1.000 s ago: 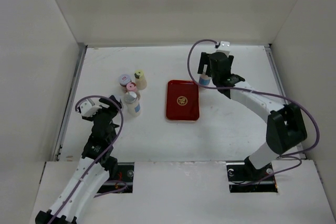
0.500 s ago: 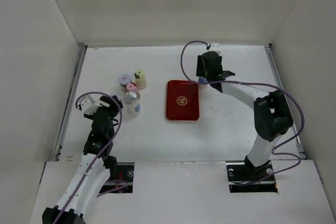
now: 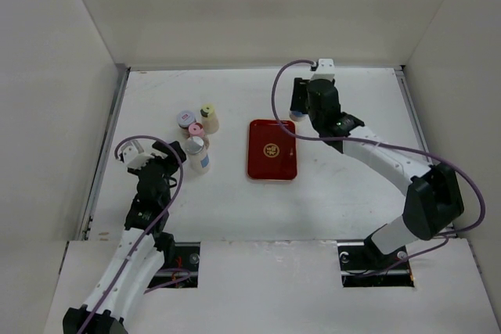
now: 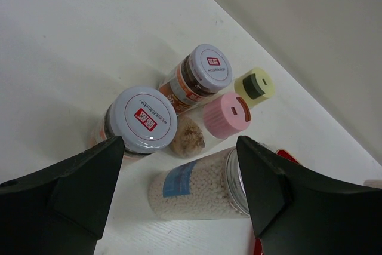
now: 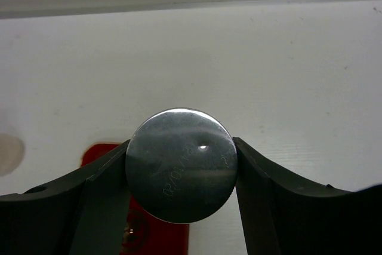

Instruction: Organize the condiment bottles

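Observation:
Four condiment bottles cluster left of the red tray (image 3: 272, 149): a grey-capped, blue-labelled bottle (image 3: 197, 154) (image 4: 200, 188), a pink-lidded jar (image 3: 196, 129) (image 4: 225, 113), a cream bottle with a yellow-green cap (image 3: 209, 118) (image 4: 255, 85) and a lilac-lidded jar (image 3: 185, 117) (image 4: 209, 67). A second lilac-lidded jar (image 4: 144, 119) shows in the left wrist view. My left gripper (image 3: 166, 154) (image 4: 179, 148) is open, just left of the grey-capped bottle and apart from it. My right gripper (image 3: 297, 109) (image 5: 181, 165) is shut on another bottle by its silver cap (image 5: 181, 162), over the tray's far right corner.
White walls close in the table on the left, back and right. The red tray (image 5: 100, 154) lies below and left of the held bottle in the right wrist view. A corner of the tray (image 4: 287, 157) shows beyond the left gripper's right finger.
My right gripper has closed on the silver-capped bottle and shifted slightly left toward the tray's corner. My left gripper has opened a little wider beside the cluster.

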`<control>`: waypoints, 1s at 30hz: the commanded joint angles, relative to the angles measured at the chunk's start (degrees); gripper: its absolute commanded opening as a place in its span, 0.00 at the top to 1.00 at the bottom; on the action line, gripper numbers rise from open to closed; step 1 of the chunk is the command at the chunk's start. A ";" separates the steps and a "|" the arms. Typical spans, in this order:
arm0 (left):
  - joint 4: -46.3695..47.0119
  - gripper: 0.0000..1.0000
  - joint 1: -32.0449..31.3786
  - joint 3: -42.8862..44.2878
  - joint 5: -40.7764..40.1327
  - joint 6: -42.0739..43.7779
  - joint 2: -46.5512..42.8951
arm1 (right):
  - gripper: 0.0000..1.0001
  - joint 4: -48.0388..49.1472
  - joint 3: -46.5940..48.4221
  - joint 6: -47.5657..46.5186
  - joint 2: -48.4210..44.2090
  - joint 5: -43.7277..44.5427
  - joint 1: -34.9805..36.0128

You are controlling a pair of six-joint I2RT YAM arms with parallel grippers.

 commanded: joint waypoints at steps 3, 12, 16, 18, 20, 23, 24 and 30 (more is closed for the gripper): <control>4.41 0.23 0.35 -0.49 2.84 -0.34 0.03 | 0.49 7.11 0.19 1.13 0.69 -2.41 3.68; 4.41 0.21 0.26 -0.14 4.24 0.01 0.65 | 0.48 7.37 1.25 2.19 6.58 -2.77 5.09; 4.59 0.19 0.26 0.39 5.65 0.19 1.35 | 0.47 7.99 0.37 2.19 8.07 -1.10 5.09; 4.68 0.18 0.26 0.65 5.74 0.36 2.23 | 0.41 7.99 0.19 2.19 8.86 -1.01 5.09; 4.68 0.17 -0.18 1.09 6.18 0.72 2.76 | 0.33 8.34 -0.07 2.54 9.31 -1.01 5.09; 4.68 0.15 -0.79 1.80 6.18 1.33 3.29 | 0.24 8.95 -0.60 2.98 9.40 -1.62 5.09; 4.68 0.15 -0.97 2.06 6.01 1.68 3.46 | 0.22 8.95 -0.68 3.07 9.31 -1.71 5.09; 2.83 0.15 -2.02 4.69 5.48 3.53 4.43 | 0.06 9.13 -2.26 3.68 6.06 -1.89 5.44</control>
